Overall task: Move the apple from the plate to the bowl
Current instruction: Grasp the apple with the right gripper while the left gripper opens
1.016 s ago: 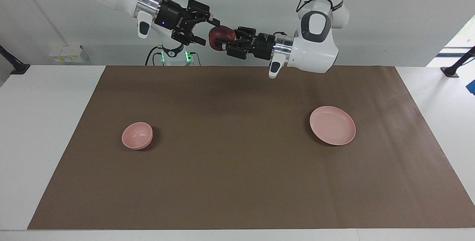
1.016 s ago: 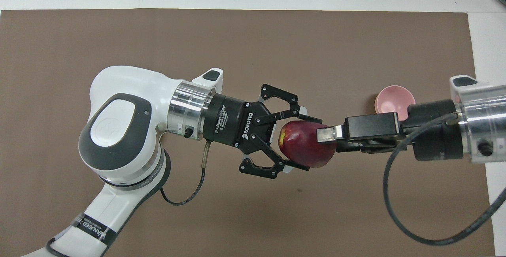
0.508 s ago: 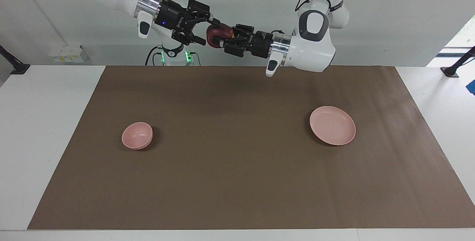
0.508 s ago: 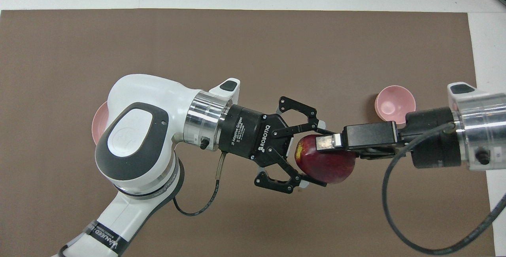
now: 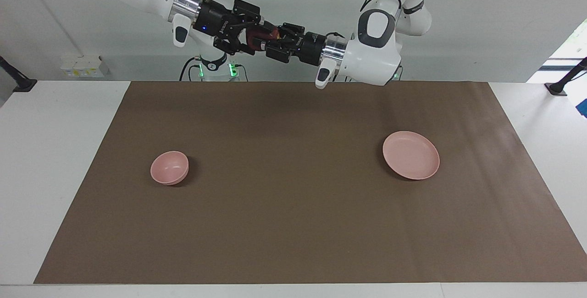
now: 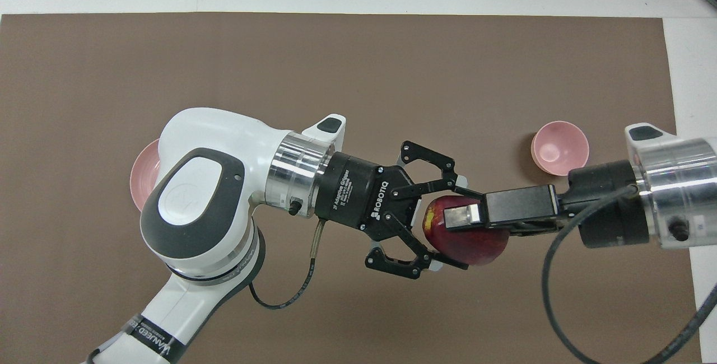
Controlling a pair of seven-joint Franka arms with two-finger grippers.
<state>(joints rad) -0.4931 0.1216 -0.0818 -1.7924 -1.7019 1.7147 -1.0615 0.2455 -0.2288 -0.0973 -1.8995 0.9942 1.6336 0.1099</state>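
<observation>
Apple [image 6: 470,241], dark red with a yellowish patch: off the table, up in the air over the brown mat [image 5: 293,224], roughly midway between the two arms. Pinched across its width by the left gripper [image 6: 456,227], fingertips pressed on two sides of the fruit, wrist lying nearly level and pointing toward the right arm. Met head-on by the right gripper [image 6: 462,219], tilted partly downward, jaws spread wide and straddling the same apple, one finger [image 6: 464,215] over its top in the overhead view. Cannot tell whether those spread fingers touch the skin. In the facing view, seen as a dark red patch [image 5: 253,37] wedged between the two black grippers.

Plate [image 5: 411,155], pale pink and shallow: flat on the mat toward the left arm's end, nothing on it, mostly hidden under the left arm in the overhead view. Bowl [image 5: 169,167], smaller and deeper, same pink: upright on the mat toward the right arm's end, nothing in it, well apart from the plate. Both about equally far from the robots.
</observation>
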